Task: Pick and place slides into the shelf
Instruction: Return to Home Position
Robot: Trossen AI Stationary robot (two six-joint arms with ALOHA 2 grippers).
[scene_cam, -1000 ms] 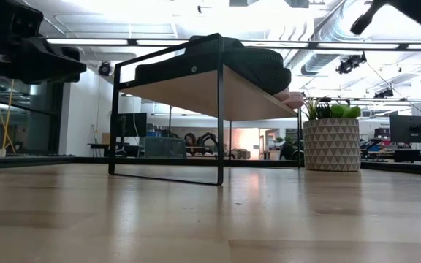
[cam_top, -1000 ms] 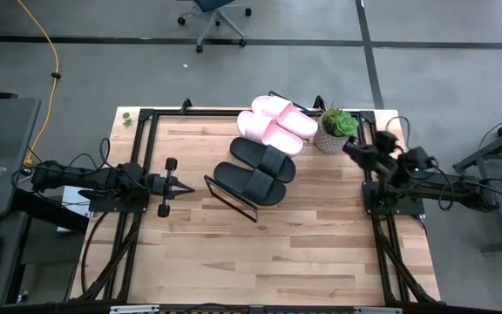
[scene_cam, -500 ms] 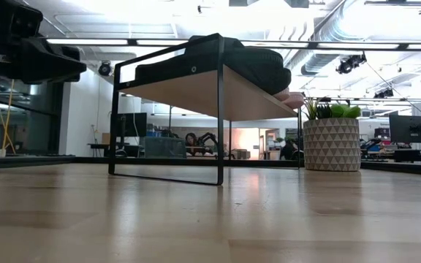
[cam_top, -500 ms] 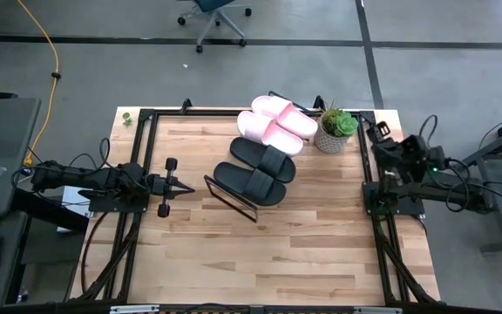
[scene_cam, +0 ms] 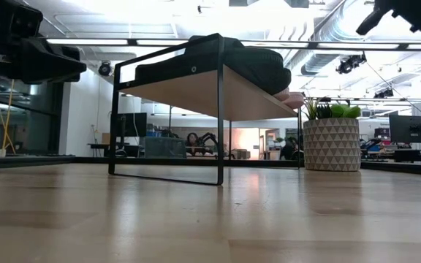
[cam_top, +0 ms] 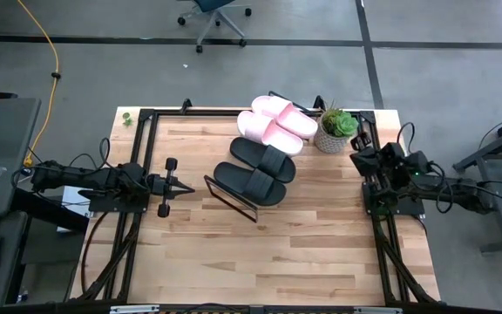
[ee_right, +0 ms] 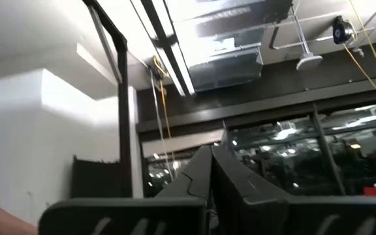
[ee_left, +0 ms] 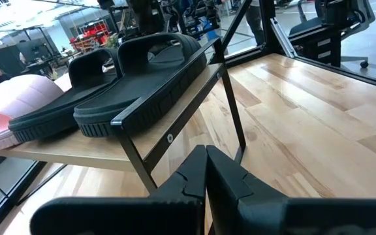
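High view: table is taking up most of the frame, pale planks w/ black rails along L & R edges. Shelf is standing mid-table toward the far side, running diagonally. From above only its black frame at both ends is showing, the board being covered by slides. All four are lying on it side by side. Black slides are sitting at the end nearer the left gripper, and pink slides at the far end, just beside the pot. The two pairs are touching.

Low view: shelf is standing off the table on its thin frame, w/ a black slide lying on top. A pink toe is peeking out at the end next to the pot.

Left gripper is hovering over the table's L side, fingers pressed together, gripping nothing. Its tips are pointing at the shelf's near end, close to the frame but not touching. In left wrist view, w/ the closed fingers low in frame, the black slides are lying ahead on the board, the pink ones beyond them.

Right gripper is hanging at the table's R edge, near the pot, apart from all slides. Its fingers are closed on nothing, aiming up at ceiling lights in right wrist view.
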